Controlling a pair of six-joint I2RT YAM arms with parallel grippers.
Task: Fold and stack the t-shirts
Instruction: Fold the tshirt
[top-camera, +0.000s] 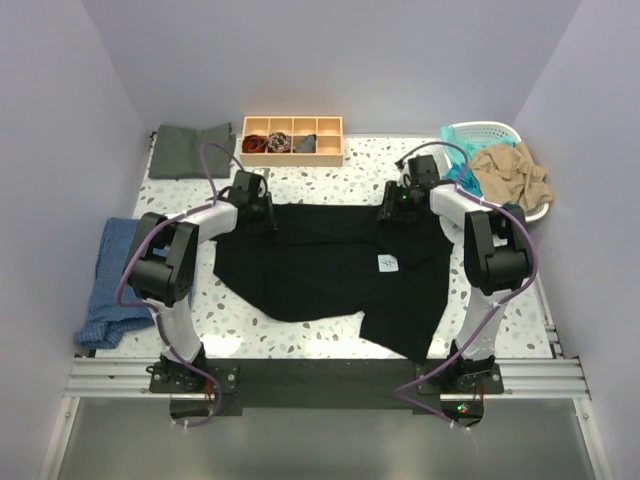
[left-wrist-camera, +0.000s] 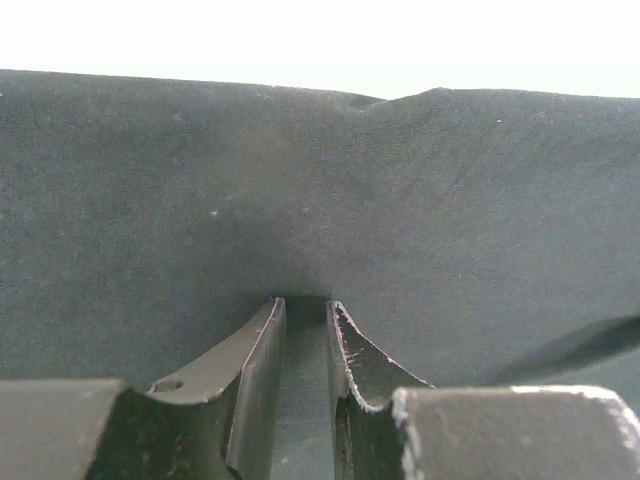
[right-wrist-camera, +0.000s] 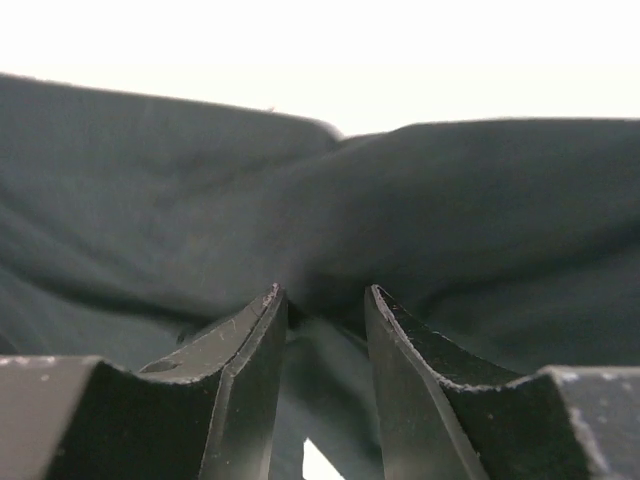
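A large black t-shirt (top-camera: 320, 265) lies spread on the table, its small white tag (top-camera: 388, 262) facing up. My left gripper (top-camera: 262, 218) sits at the shirt's far left edge. In the left wrist view its fingers (left-wrist-camera: 305, 305) stand close together over the black cloth (left-wrist-camera: 320, 180), not yet pinching it. My right gripper (top-camera: 390, 208) is at the far right edge. Its fingers (right-wrist-camera: 322, 295) stand wider apart around a raised fold of the black cloth (right-wrist-camera: 330, 210). A dark grey-green t-shirt (top-camera: 190, 150) lies at the back left. Teal (top-camera: 458, 165) and tan (top-camera: 512, 172) t-shirts are heaped in the basket.
A wooden compartment box (top-camera: 292, 126) with small bundled cloth pieces stands at the back centre. A white basket (top-camera: 490, 130) sits at the back right. A blue cloth (top-camera: 118, 285) hangs over the table's left edge. Walls close in on three sides.
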